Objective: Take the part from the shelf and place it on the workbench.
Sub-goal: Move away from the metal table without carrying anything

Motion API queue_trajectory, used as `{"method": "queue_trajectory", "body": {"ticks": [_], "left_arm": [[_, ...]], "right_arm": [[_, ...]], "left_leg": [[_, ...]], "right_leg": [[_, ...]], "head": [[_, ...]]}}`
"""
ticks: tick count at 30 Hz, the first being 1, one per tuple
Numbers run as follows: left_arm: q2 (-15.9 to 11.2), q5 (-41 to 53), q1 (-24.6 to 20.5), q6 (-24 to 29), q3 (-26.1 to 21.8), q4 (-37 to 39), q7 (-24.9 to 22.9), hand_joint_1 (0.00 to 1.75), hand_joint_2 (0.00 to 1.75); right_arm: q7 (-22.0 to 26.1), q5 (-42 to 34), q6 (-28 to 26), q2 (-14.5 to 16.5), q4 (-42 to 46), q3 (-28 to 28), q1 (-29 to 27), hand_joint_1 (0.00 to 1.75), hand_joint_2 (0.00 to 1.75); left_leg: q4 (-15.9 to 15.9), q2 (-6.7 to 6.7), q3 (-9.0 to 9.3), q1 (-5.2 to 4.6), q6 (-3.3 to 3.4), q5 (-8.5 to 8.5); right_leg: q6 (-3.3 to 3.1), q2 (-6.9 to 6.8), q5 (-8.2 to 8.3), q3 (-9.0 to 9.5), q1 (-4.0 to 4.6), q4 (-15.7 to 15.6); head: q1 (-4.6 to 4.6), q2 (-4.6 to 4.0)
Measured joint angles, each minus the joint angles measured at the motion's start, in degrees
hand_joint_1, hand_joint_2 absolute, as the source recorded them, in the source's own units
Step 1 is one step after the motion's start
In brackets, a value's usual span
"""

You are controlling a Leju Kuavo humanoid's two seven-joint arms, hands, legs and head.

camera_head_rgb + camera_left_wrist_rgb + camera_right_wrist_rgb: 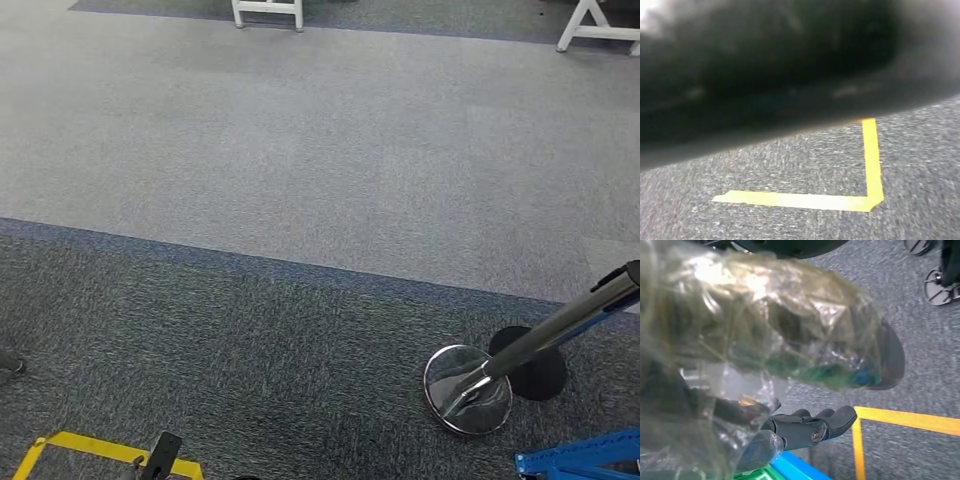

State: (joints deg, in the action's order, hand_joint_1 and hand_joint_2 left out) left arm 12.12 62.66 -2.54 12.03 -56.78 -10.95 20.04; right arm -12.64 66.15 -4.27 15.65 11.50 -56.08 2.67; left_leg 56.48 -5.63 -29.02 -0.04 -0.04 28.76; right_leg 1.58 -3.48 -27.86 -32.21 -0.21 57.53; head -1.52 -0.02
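Head view: yellow floor tape [113, 449] is seen nearest, on dark grey carpet [249, 350]; a chrome stanchion base [468, 390] stands to the right. Left wrist view: blurred; left hand state cannot be told. Right wrist view: a dark part wrapped in clear plastic [791, 335] is held by the right hand [806, 430].

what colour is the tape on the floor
Yellow tape, clearest in the left wrist view.
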Motion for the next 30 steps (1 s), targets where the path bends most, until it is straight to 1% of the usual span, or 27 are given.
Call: {"method": "queue_trajectory", "body": {"ticks": [2,3,4,5,6,7,8,9,10,11,13,14,15,16,17,18,19,20,22,23,24,25,26,27,28,29,30], "left_arm": [[0.1,-0.17,-0.22,0.02,-0.02,0.0,0.0,0.0,0.0],[0.15,-0.22,-0.32,0.03,-0.04,0.0,0.01,0.0,0.0],[0.18,-0.25,-0.36,0.05,-0.05,0.0,0.01,0.0,0.0],[0.19,-0.26,-0.33,0.08,-0.07,0.0,0.02,0.0,0.0],[0.19,-0.28,-0.24,0.09,-0.08,0.0,0.02,0.0,0.0],[0.21,-0.29,-0.11,0.1,-0.1,0.0,0.02,0.0,0.0],[0.24,-0.3,0.02,0.1,-0.12,0.0,0.02,0.0,0.0],[0.27,-0.31,0.1,0.1,-0.15,0.0,0.02,0.0,0.0],[0.29,-0.32,0.13,0.1,-0.17,0.0,0.02,0.0,0.0],[0.29,-0.34,0.13,0.1,-0.2,0.0,0.02,0.0,0.0],[0.21,-0.36,0.14,0.1,-0.22,0.0,0.02,0.0,0.0],[0.15,-0.36,0.12,0.1,-0.21,0.0,0.02,0.0,0.0],[0.1,-0.37,0.07,0.1,-0.21,0.0,0.02,0.0,0.0],[0.08,-0.39,0.01,0.1,-0.22,0.0,0.01,0.0,0.0],[0.14,-0.41,-0.07,0.1,-0.23,0.0,0.01,0.0,0.0],[0.23,-0.43,-0.11,0.1,-0.26,0.0,0.0,0.0,0.0],[0.29,-0.47,-0.11,0.11,-0.3,0.0,0.0,0.0,0.0],[0.32,-0.54,-0.07,0.11,-0.34,0.0,0.0,0.0,0.0],[0.21,-0.68,0.16,0.13,-0.46,0.0,0.0,0.0,0.0],[0.17,-0.73,0.27,0.13,-0.52,0.0,0.0,0.0,0.0],[0.15,-0.75,0.33,0.13,-0.56,0.0,0.0,0.0,0.0],[0.14,-0.78,0.32,0.12,-0.59,0.0,0.0,0.0,0.0],[0.15,-0.79,0.29,0.11,-0.6,0.0,0.0,0.0,0.0],[0.15,-0.8,0.26,0.11,-0.61,0.0,0.0,0.0,0.0],[0.14,-0.8,0.27,0.1,-0.62,0.0,0.0,0.0,0.0],[0.14,-0.8,0.28,0.1,-0.62,0.0,0.0,0.0,0.0],[0.12,-0.81,0.29,0.1,-0.63,0.0,0.0,0.0,0.0]], "right_arm": [[-0.04,0.11,0.01,0.0,0.0,0.0,-0.12,0.0,0.0],[-0.08,0.16,0.01,0.0,0.0,0.0,-0.2,0.0,0.0],[-0.11,0.18,0.0,0.0,0.0,0.0,-0.22,0.0,0.0],[-0.14,0.2,0.0,0.0,0.0,0.0,-0.19,0.0,0.0],[-0.16,0.21,0.0,0.01,0.0,0.0,-0.15,0.0,0.0],[-0.16,0.22,0.0,0.01,0.0,0.0,-0.1,0.0,0.0],[-0.16,0.22,0.01,0.01,0.0,0.0,-0.11,0.0,0.0],[-0.16,0.23,0.0,0.01,0.0,0.0,-0.18,0.0,0.0],[-0.16,0.23,0.0,0.0,0.0,0.0,-0.26,0.0,0.0],[-0.17,0.23,0.0,0.01,0.0,0.0,-0.34,0.0,0.0],[-0.2,0.25,0.02,0.08,-0.01,0.0,-0.36,0.0,0.0],[-0.25,0.28,0.07,0.13,-0.01,0.0,-0.3,0.0,0.0],[-0.29,0.31,0.16,0.17,-0.02,0.0,-0.27,0.0,0.0],[-0.36,0.34,0.25,0.19,-0.03,0.0,-0.29,0.0,0.0],[-0.42,0.37,0.32,0.2,-0.03,0.0,-0.41,0.0,0.0],[-0.47,0.4,0.36,0.2,-0.04,0.0,-0.56,0.0,0.0],[-0.52,0.48,0.36,0.2,-0.05,0.0,-0.66,0.0,0.0],[-0.55,0.55,0.41,0.19,-0.06,0.0,-0.65,0.0,0.0],[-0.56,0.72,0.52,0.18,-0.07,0.0,-0.49,0.0,0.0],[-0.55,0.76,0.58,0.18,-0.07,0.0,-0.44,0.0,0.0],[-0.55,0.8,0.59,0.19,-0.07,0.0,-0.47,0.0,0.0],[-0.54,0.85,0.6,0.19,-0.07,0.0,-0.54,0.0,0.0],[-0.55,0.9,0.6,0.19,-0.07,0.0,-0.6,0.0,0.0],[-0.56,0.95,0.6,0.18,-0.07,0.0,-0.63,0.0,0.0],[-0.56,1.01,0.6,0.18,-0.07,0.0,-0.59,0.0,0.0],[-0.56,1.05,0.6,0.19,-0.07,0.0,-0.48,0.0,0.0],[-0.55,1.08,0.6,0.2,-0.07,0.0,-0.39,0.0,0.0]], "left_leg": [[0.02,-0.57,0.18,0.14,-0.6,0.13],[0.4,0.05,0.15,0.28,-0.95,0.59],[1.71,1.2,-0.31,0.39,-1.23,1.67],[4.27,2.64,-1.39,0.48,-1.44,3.39],[7.98,4.03,-3.02,0.51,-1.49,5.44],[12.15,4.72,-4.98,0.51,-1.45,7.37],[15.55,4.99,-6.68,0.5,-1.35,8.54],[17.26,5.09,-7.68,0.48,-1.18,8.57],[16.88,5.2,-7.72,0.45,-0.93,7.46],[14.37,5.53,-6.73,0.39,-0.6,5.41],[6.7,7.74,-3.42,0.22,0.23,1.06],[3.54,8.85,-2.07,0.18,0.48,-0.03],[1.72,9.62,-1.36,0.13,0.62,-0.37],[1.06,9.69,-1.16,0.09,0.68,-0.19],[0.66,9.24,-1.05,0.11,0.72,-0.2],[0.37,8.64,-0.95,0.17,0.86,-0.44],[-0.03,7.99,-0.82,0.26,1.08,-0.69],[-0.42,7.2,-0.7,0.36,1.28,-0.91],[-0.68,5.49,-0.65,0.29,1.58,-0.92],[-0.66,4.6,-0.66,0.23,1.63,-0.86],[-0.65,3.78,-0.65,0.2,1.63,-0.79],[-0.63,3.04,-0.6,0.2,1.55,-0.71],[-0.61,2.35,-0.48,0.22,1.41,-0.6],[-0.59,1.71,-0.28,0.24,1.2,-0.44],[-0.55,1.1,-0.1,0.14,0.89,-0.21],[-0.44,0.54,0.07,0.01,0.57,0.02],[-0.35,0.02,0.2,-0.12,0.27,0.22]], "right_leg": [[-0.79,1.13,0.22,-0.23,0.06,-0.06],[-1.15,1.62,0.33,-0.26,0.01,-0.14],[-1.52,2.14,0.47,-0.26,-0.08,-0.26],[-1.84,2.71,0.61,-0.16,-0.16,-0.36],[-2.07,3.32,0.69,-0.24,-0.11,-0.36],[-2.25,4.0,0.76,-0.33,-0.02,-0.36],[-2.36,4.76,0.81,-0.39,0.1,-0.35],[-2.42,5.54,0.85,-0.41,0.23,-0.35],[-2.44,6.34,0.89,-0.4,0.35,-0.34],[-2.43,7.14,0.94,-0.33,0.44,-0.34],[-2.28,8.6,1.02,-0.26,0.56,-0.23],[-2.12,9.26,1.08,-0.4,0.59,-0.1],[-1.87,9.84,1.17,-0.65,0.56,-0.02],[-1.55,10.39,1.29,-0.91,0.52,0.01],[-1.18,10.93,1.43,-1.33,0.44,-0.09],[-0.88,10.82,1.38,-1.63,0.41,0.04],[-0.62,9.85,0.74,-2.24,0.48,0.91],[-0.38,8.33,-0.54,-3.35,0.55,2.9],[0.13,5.12,-4.54,-6.72,0.4,10.11],[0.42,4.42,-6.14,-8.44,0.21,13.83],[0.69,4.1,-6.82,-9.46,0.0,16.18],[0.93,3.83,-6.32,-9.33,-0.2,16.29],[1.09,3.41,-4.85,-7.98,-0.38,14.06],[1.18,2.51,-2.89,-5.68,-0.5,10.09],[1.2,1.12,-1.4,-3.14,-0.41,5.72],[0.92,0.11,-0.4,-1.16,-0.32,2.36],[0.56,-0.55,-0.03,0.0,-0.17,0.4]], "head": [[-0.04,0.0],[-0.08,0.0],[-0.2,0.0],[-0.31,0.0],[-0.43,0.0],[-0.46,0.0],[-0.43,0.0],[-0.44,0.0],[-0.42,0.0],[-0.41,0.0],[-0.4,0.0],[-0.41,0.0],[-0.39,0.0],[-0.4,0.0],[-0.38,0.0],[-0.37,0.0],[-0.25,0.0],[-0.08,0.0],[0.17,0.0],[0.18,0.0],[0.17,0.0],[0.18,0.0],[0.18,0.0],[0.2,0.0],[0.22,0.0],[0.18,0.0],[0.12,0.01]]}}
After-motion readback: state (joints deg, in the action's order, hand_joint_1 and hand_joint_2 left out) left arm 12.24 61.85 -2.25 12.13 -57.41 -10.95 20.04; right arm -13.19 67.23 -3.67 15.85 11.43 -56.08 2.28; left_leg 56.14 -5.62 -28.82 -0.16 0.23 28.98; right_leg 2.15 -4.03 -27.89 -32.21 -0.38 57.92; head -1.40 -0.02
